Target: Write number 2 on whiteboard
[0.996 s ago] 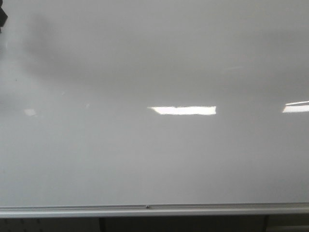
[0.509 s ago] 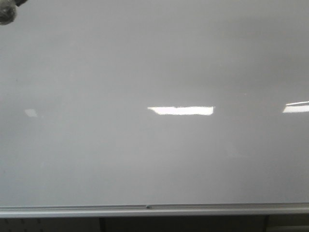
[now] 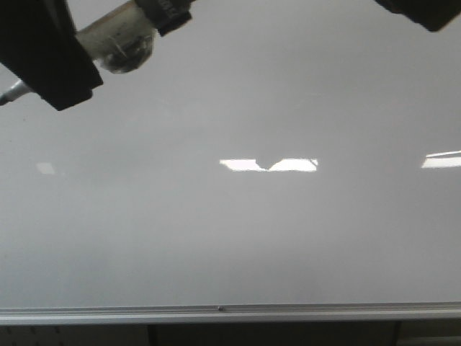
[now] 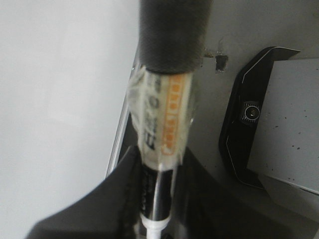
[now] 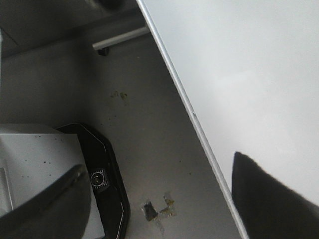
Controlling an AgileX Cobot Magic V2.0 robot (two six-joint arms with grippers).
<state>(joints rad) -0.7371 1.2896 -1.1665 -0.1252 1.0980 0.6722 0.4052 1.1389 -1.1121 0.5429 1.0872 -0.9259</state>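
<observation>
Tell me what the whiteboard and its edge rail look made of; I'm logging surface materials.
The whiteboard looks like a smooth, glossy coated panel, white-grey: it mirrors ceiling lights as sharp bright patches. The exact coating cannot be told. Its edge rail looks like brushed silver metal, likely aluminium, with a matte sheen and a small fastener.

Grey stained floor [image 5: 149,149]; black-edged grey base unit [image 4: 279,124]; metal leg [image 5: 119,40].

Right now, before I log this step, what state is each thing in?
whiteboard: blank, no digit written yet.
marker: held in the left gripper, not touching the board.
right gripper: open, holding nothing.
rail: attached along the board's lower edge.
</observation>
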